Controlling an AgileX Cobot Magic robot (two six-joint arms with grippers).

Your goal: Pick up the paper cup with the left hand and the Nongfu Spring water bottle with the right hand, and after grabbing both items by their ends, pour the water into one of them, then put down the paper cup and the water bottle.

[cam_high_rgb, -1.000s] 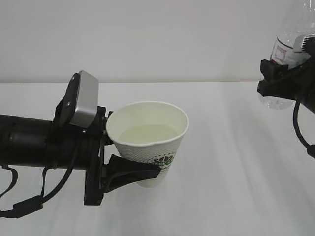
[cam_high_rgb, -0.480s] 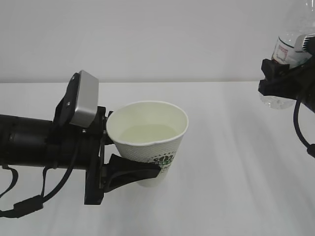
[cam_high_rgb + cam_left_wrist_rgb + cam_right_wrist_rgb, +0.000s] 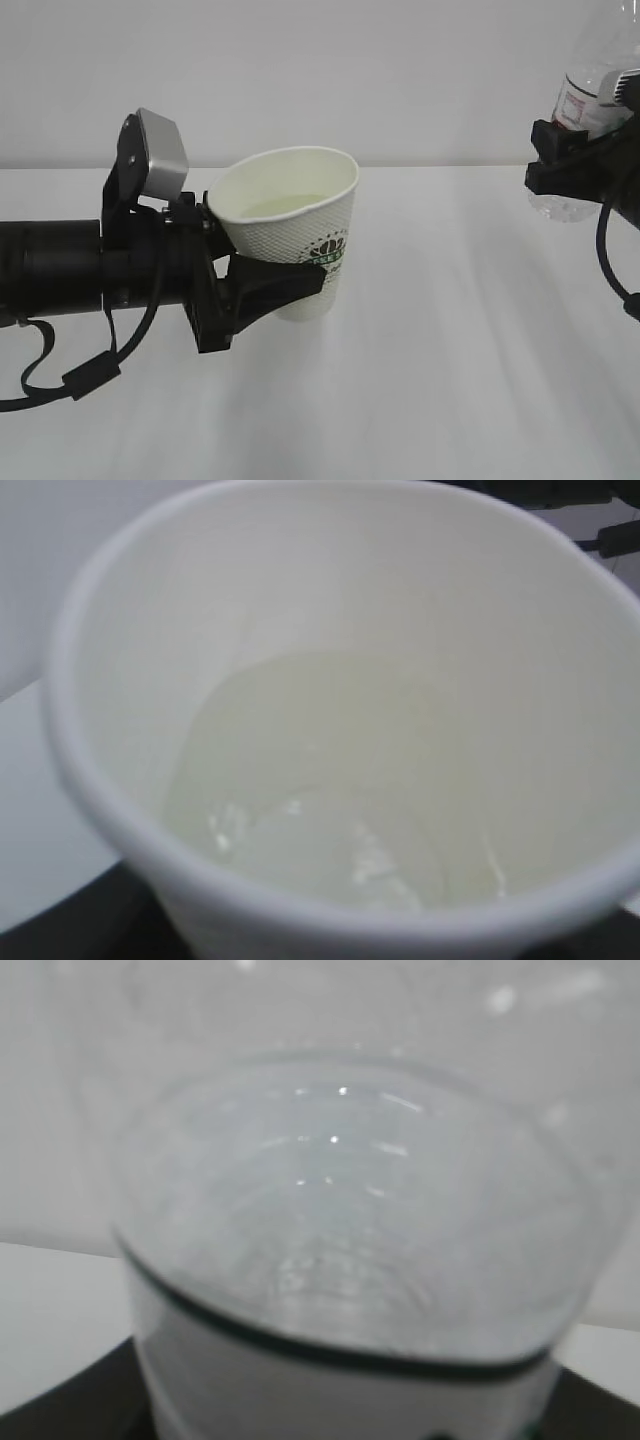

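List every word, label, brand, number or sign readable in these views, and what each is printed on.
None can be read outright.
Paper cup: a green logo with small lettering under it, too small to read.
Water bottle: a red-and-white label with fine print, too small and cut off by the frame edge.
Left wrist view: only the cup's plain cream inside with water, no print.
Right wrist view: blurred clear plastic of the bottle, no text.
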